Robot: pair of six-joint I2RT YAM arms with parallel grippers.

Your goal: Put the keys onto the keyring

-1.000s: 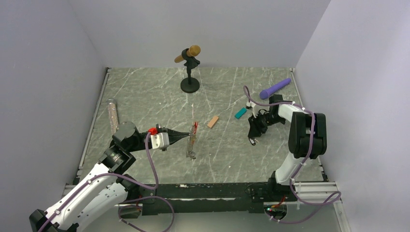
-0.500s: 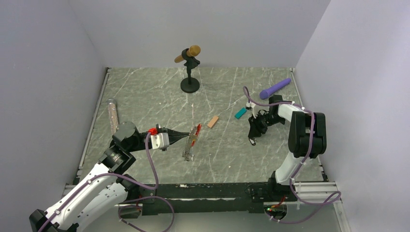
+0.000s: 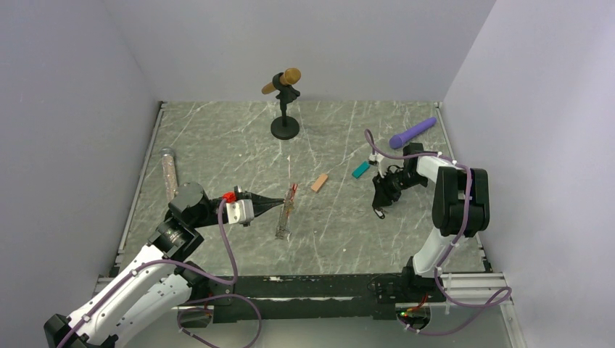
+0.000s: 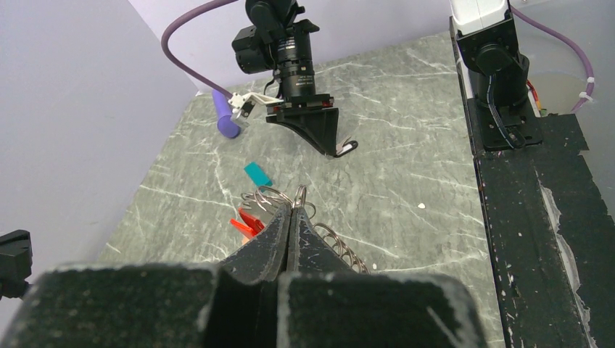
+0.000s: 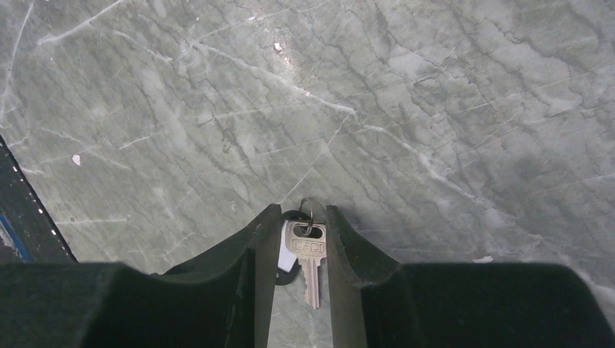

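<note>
The left gripper (image 3: pixel 283 205), its jaws pressed fully together, pinches the keyring (image 3: pixel 284 221), a bunch of red curved clip, thin silvery chain and wire loops, which dangles above the grey marbled table (image 3: pixel 217 145) left of centre. Well apart to the right, the right gripper (image 5: pixel 302 214), closed to a narrow gap, is around the keys (image 5: pixel 310 255), small and silvery-bladed, which lie on the table, not yet gripped. Only the keyring is in hand, and the threading is not yet done. How many keys there are is unclear, the black head is mostly hidden, and the tags cannot be made out.
</note>
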